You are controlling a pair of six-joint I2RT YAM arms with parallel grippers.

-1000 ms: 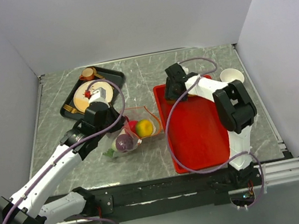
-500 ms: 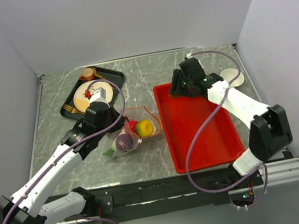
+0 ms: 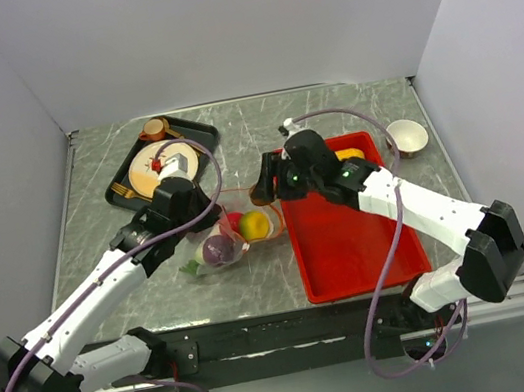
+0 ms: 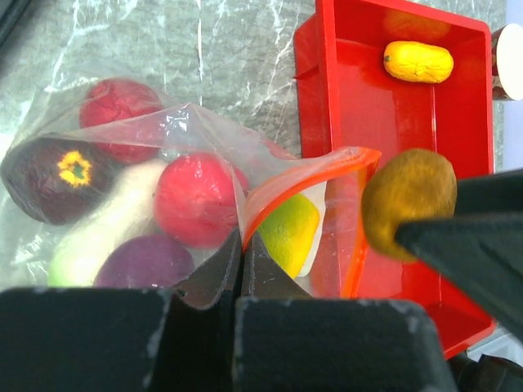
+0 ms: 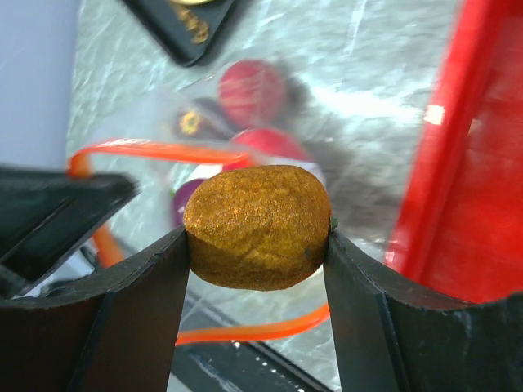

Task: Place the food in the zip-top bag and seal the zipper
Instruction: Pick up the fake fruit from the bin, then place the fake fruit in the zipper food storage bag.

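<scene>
The clear zip-top bag lies open just left of the red tray. Its orange-red zipper strip stands up at the mouth. Inside are red, maroon, white, purple and yellow-green food pieces. My left gripper is shut on the bag's zipper edge and holds the mouth up. My right gripper is shut on a brown oval fruit and holds it in the air just above the bag's mouth. A yellow piece lies at the tray's far end.
A black tray with a patterned plate and a small cup stands at the back left. A white bowl sits right of the red tray. White walls close in three sides.
My right arm swung left from the red tray's far end to the bag's mouth, carrying the brown fruit. My left gripper kept its hold on the bag.
</scene>
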